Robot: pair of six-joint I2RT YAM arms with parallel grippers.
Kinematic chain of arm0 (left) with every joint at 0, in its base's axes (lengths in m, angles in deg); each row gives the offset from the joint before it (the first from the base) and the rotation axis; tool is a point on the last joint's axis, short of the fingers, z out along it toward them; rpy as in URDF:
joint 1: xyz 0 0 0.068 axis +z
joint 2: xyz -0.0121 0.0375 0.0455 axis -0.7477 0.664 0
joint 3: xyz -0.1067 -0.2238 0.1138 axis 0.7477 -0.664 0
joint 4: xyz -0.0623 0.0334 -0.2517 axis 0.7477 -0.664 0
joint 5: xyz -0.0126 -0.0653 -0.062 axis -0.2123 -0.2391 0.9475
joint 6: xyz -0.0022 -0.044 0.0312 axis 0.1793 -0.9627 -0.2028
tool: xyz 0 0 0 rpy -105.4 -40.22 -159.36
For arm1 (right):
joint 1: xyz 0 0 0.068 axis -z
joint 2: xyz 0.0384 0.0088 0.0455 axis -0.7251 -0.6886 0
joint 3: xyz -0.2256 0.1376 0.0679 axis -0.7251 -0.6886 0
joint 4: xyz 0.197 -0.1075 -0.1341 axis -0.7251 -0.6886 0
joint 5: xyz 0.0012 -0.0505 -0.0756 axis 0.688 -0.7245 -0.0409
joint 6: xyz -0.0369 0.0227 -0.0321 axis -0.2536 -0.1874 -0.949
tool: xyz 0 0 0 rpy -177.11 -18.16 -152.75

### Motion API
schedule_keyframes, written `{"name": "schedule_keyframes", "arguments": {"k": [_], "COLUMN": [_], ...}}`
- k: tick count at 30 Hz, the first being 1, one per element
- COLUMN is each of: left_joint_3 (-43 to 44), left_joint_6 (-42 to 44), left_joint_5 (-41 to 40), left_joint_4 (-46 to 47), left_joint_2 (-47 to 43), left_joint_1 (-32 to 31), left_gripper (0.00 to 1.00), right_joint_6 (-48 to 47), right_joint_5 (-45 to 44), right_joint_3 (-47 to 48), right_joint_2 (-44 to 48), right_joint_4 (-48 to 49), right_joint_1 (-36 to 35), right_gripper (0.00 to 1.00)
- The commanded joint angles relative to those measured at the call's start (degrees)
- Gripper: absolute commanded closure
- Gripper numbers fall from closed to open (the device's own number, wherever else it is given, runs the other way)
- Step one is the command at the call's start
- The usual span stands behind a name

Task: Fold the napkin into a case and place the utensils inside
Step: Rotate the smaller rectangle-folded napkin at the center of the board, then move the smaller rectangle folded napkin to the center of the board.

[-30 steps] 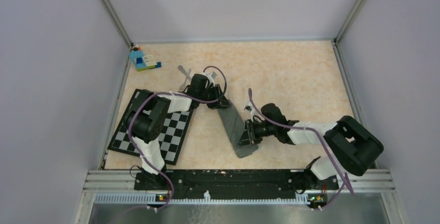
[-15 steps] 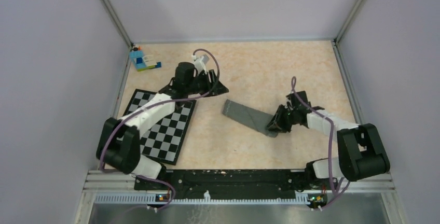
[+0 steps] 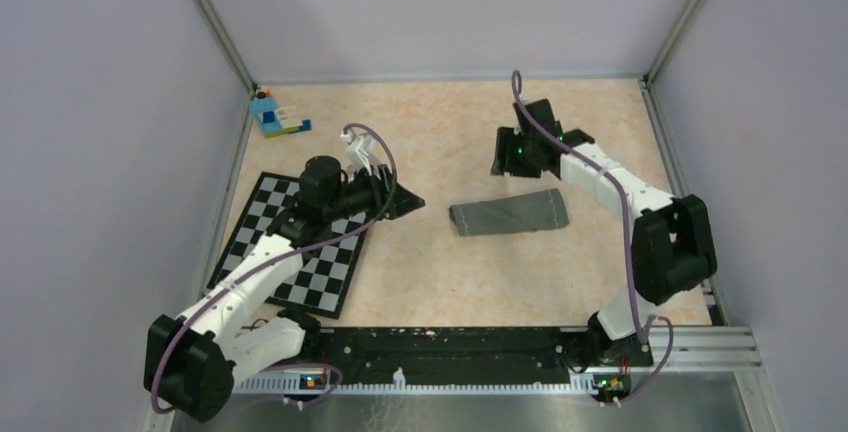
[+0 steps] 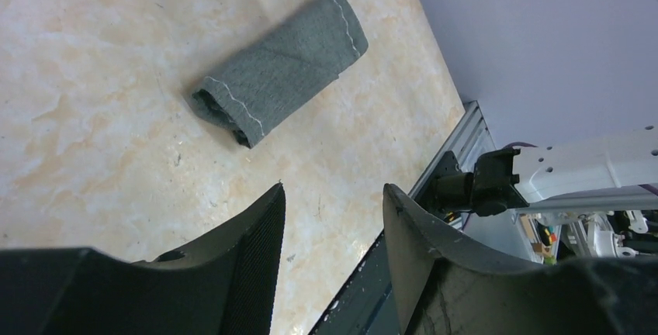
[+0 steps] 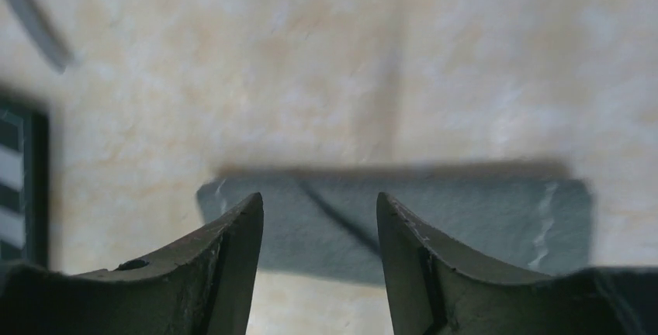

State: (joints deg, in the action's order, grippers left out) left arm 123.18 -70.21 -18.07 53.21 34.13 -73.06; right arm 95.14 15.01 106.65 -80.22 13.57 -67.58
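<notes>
The case [image 3: 508, 217] lies flat on the table [image 3: 450, 112], touched by neither gripper. Your left gripper [image 3: 405, 202] stands parted and empty to its left, beside the checkered mat [image 3: 300, 262]. Your right gripper [image 3: 507, 157] hangs spread and empty just behind the case, looking down on it.

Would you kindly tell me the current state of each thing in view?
Napkin: folded into a narrow case, lying flat, ungripped.
Left end effector: open, empty.
Right end effector: open, empty.
Checkered mat: lying flat, unfolded.
Brick block: assembled, at the far-left corner.
</notes>
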Motion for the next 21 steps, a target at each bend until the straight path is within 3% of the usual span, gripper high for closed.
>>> {"name": "schedule_keyframes", "arguments": {"k": [1, 4, 7, 8, 13, 16, 21], "left_joint_3": [-1.24, -1.91, -1.97, -1.93, -3.11, -3.37, -4.06], "left_joint_6": [-0.05, -0.4, -0.58, -0.66, -0.24, 0.14, -0.58], "left_joint_5": [1.26, 2.75, 4.64, 5.13, 4.62, 4.74, 6.26], "left_joint_4": [1.37, 2.79, 3.34, 3.3, 3.34, 3.21, 4.71], "left_joint_2": [-3.89, -3.45, -2.72, -2.78, -4.9, -5.56, -5.6], "left_joint_1": [0.15, 0.19, 0.16, 0.16, 0.15, 0.19, 0.15], "left_gripper": [0.45, 0.45, 0.45, 0.45, 0.45, 0.45, 0.45], "right_joint_6": [15.96, 20.48, 18.75, 18.34, 16.53, 13.29, 2.13], "right_joint_5": [11.99, 13.0, 12.23, 11.45, 8.04, 3.79, -18.84], "right_joint_3": [-14.73, -21.23, -20.7, -21.06, -27.81, -28.68, -19.0], "right_joint_2": [9.26, 10.64, 5.88, 5.12, 5.19, 5.24, -0.19], "right_joint_4": [8.08, 15.85, 14.06, 13.66, 13.49, 7.52, -7.26], "right_joint_1": [-1.92, -2.01, -1.93, -1.89, 2.27, 7.73, 11.23], "right_gripper": [0.47, 0.67, 0.96, 1.0, 1.0, 1.0, 1.0]}}
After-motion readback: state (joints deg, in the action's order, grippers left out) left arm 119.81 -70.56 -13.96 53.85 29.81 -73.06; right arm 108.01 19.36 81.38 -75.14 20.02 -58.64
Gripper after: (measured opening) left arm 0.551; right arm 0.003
